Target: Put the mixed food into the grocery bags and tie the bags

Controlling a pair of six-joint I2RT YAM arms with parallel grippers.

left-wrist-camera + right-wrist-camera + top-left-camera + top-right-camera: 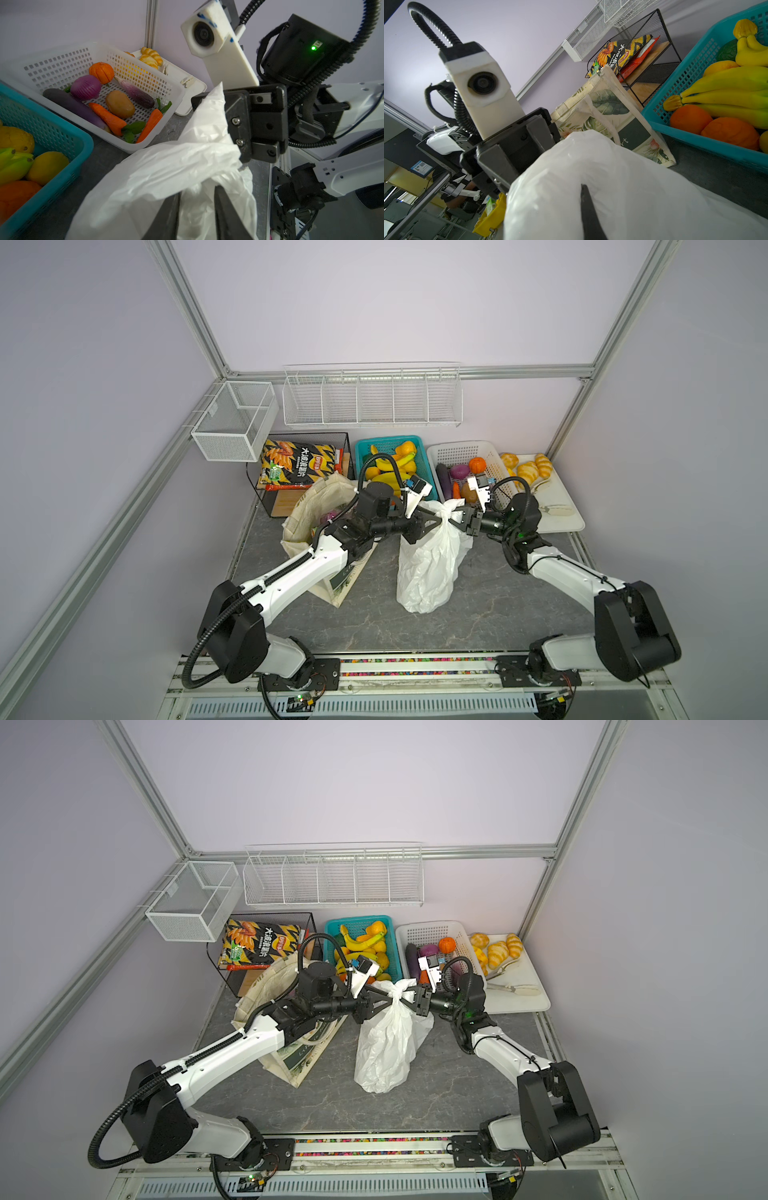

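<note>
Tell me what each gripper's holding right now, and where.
Right gripper: shut on the bunched top of the bag. Left gripper straddles that top from the other side; whether it grips cannot be told.

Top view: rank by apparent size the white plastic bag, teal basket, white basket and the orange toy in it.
1. white plastic bag
2. teal basket and white basket: about alike, both partly hidden
3. orange toy

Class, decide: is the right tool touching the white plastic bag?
Touching. The right wrist view shows the shut right tool with its tip pressed into the white plastic bag.
</note>
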